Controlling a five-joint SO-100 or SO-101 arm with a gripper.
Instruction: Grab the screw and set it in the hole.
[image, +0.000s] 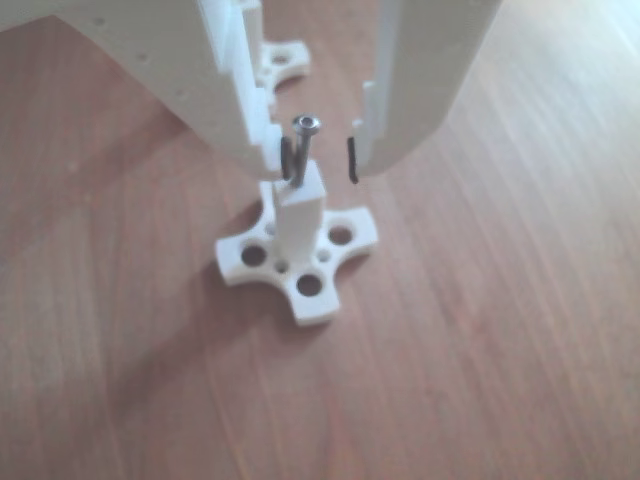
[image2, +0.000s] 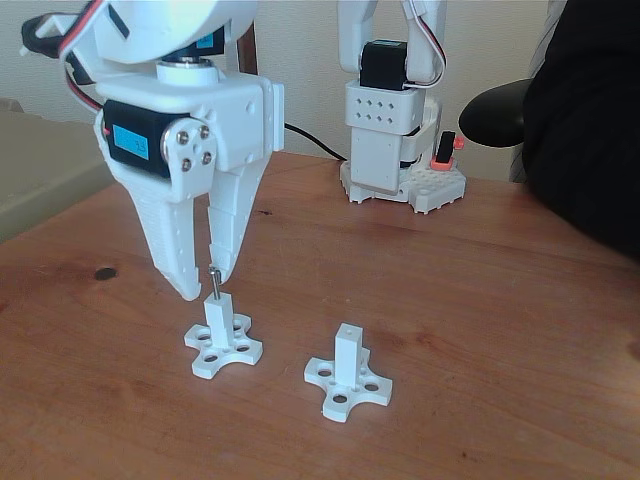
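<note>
Placing step nearly over: screw (image: 303, 150) standing in hole (image2: 214, 298), centre frame; jaws closing. Next: closing jaws on the screw.

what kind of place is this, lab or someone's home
Likely a home or hobby desk: a wooden table, a 3D-printed white arm's hand over small white posts, and a dark-clothed person seated nearby.
</note>
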